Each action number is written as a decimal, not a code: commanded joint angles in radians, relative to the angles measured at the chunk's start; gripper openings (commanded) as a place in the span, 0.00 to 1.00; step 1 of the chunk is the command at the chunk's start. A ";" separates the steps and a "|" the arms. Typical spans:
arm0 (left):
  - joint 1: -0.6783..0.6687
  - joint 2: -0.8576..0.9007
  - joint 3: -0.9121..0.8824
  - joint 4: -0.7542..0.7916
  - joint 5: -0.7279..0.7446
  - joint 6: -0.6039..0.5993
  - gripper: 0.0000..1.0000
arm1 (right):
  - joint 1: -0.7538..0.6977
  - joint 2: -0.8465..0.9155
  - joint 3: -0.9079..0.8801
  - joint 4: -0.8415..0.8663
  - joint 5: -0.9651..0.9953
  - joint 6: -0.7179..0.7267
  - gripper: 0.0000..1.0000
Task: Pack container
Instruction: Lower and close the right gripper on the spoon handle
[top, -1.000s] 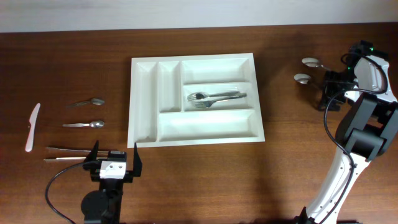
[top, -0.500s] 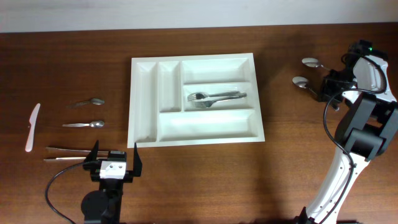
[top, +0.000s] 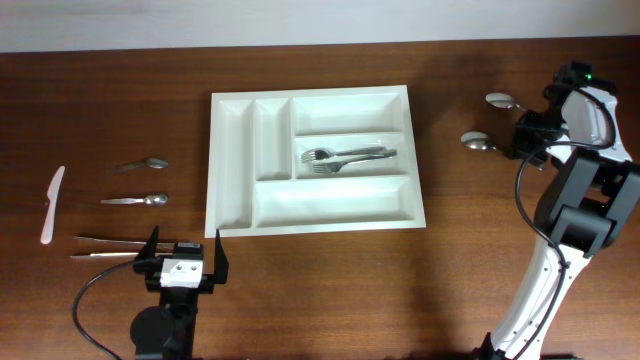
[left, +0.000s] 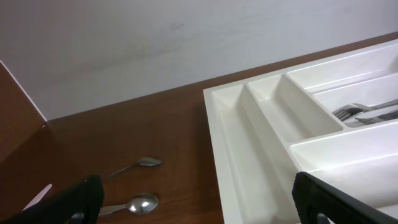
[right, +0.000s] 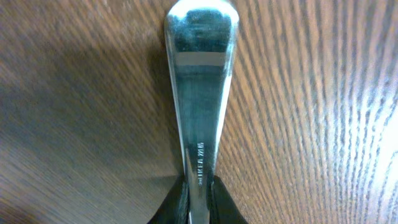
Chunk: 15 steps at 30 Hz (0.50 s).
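Right wrist view: the right gripper (right: 198, 202) has its dark fingers (right: 171, 208) pressed together on the handle of a steel spoon (right: 199, 93). The spoon runs straight up the frame over the wood grain of the table (right: 323, 112); whether it touches the wood cannot be told.

Left wrist view: the left gripper (left: 199, 199) shows its fingers (left: 84, 199) wide apart at the lower corners of the frame. The white container (left: 249, 143) fills the right half, and two small spoons (left: 140, 203) lie at lower left.

Overhead view: the left gripper (top: 185, 255) sits at lower left, just beside the container's lower left corner. The container (top: 330, 200) lies flat at the centre of the table (top: 330, 290), with its two narrow compartments on the left and three long ones on the right. Two forks (top: 345, 157) lie in the middle long compartment. In the left of the frame, well apart from the container, lie two slender metal pieces (top: 105, 240), the small spoons (top: 140, 200) and a white plastic knife (top: 52, 205). At the right edge, the right gripper (top: 520, 140) holds the spoon (top: 472, 141) with its bowl pointing left. A second spoon (top: 500, 100) lies near it, higher in the frame.
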 joint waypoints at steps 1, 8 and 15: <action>0.003 -0.005 -0.006 0.003 -0.003 0.012 0.99 | 0.029 0.050 -0.010 0.005 0.024 0.011 0.04; 0.003 -0.005 -0.006 0.003 -0.003 0.012 0.99 | 0.037 0.050 -0.010 0.012 0.026 -0.035 0.04; 0.003 -0.005 -0.006 0.003 -0.003 0.012 0.99 | 0.040 0.050 -0.010 0.108 -0.060 -0.329 0.04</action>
